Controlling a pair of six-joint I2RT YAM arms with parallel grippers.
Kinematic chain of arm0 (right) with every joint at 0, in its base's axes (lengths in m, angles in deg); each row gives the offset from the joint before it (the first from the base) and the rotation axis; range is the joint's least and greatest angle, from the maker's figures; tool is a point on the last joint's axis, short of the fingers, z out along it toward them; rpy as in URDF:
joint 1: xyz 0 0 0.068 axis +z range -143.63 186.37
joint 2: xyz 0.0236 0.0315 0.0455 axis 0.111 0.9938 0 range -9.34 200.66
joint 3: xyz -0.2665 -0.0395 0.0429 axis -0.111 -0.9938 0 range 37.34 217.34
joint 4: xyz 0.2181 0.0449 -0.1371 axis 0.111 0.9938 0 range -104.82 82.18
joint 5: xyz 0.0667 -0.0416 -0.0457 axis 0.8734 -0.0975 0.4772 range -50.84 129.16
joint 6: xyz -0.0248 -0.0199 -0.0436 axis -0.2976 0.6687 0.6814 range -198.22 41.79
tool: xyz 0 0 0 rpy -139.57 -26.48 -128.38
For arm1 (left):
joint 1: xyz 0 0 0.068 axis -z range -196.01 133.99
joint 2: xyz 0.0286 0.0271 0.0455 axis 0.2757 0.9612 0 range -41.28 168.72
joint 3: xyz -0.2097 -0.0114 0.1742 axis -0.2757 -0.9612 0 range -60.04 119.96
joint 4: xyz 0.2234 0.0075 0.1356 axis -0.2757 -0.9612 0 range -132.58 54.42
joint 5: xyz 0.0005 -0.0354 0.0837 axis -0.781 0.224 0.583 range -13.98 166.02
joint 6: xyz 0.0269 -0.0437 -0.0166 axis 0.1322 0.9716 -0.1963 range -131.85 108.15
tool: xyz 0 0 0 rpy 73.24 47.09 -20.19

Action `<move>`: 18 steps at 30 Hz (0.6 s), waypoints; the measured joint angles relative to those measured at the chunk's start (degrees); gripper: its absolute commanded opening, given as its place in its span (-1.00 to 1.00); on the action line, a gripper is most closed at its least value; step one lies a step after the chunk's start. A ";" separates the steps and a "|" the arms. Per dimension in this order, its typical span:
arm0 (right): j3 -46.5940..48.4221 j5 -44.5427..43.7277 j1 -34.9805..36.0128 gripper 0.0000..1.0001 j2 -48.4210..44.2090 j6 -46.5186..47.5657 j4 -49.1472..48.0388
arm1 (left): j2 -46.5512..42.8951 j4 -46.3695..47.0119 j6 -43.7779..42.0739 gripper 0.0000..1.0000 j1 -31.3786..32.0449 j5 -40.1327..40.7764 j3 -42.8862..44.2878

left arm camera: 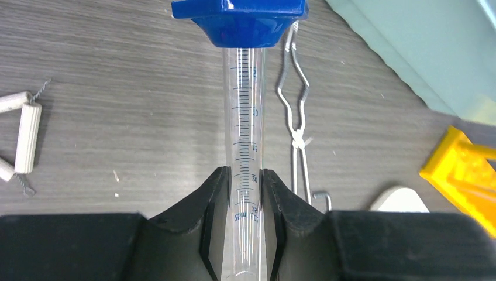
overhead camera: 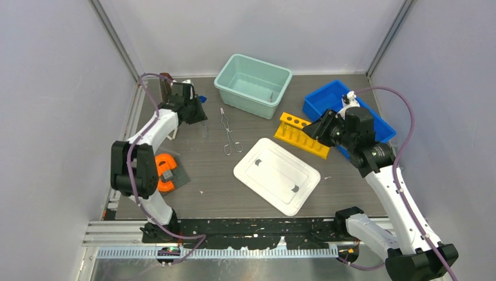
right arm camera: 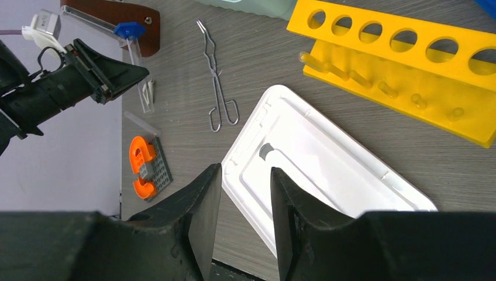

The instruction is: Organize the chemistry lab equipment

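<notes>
Toward the far left of the worktop (overhead camera: 210,193), the left claw (left arm camera: 244,190) is clenched on a graduated cylinder (left arm camera: 245,111). Its jaws pinch the slim tube near the open mouth, probably because the wide blue base (left arm camera: 240,20) would not fit between them. Clear glass with fine blue markings, the cylinder points its hexagonal foot away from the claw; whether it rests on the wood or hangs just above cannot be told. Wire tongs (left arm camera: 295,111) lie just to its right, a white triangle (left arm camera: 20,140) to its left. Over the yellow test tube rack, the right claw (right arm camera: 245,175) hovers released and empty, seemingly awaiting its turn.
</notes>
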 measured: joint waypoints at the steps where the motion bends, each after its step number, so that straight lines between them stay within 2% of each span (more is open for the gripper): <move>1: 0.00 0.28 0.00 -0.12 -0.02 -0.09 0.00 | -1.77 -0.26 -0.39 -0.72 0.00 -0.92 -0.74; 8: 0.13 4.13 0.00 -0.03 0.50 -0.92 -1.25 | -12.48 -3.34 -2.93 -0.72 1.14 -7.98 -4.61; 16: 0.79 9.97 0.07 0.03 4.28 -1.03 -6.29 | -21.07 -5.40 -4.42 -0.72 5.53 -17.46 -6.97; 18: 1.62 11.26 0.26 0.16 5.44 -1.42 -7.48 | -21.81 -6.25 -4.68 -0.71 7.23 -19.76 -6.97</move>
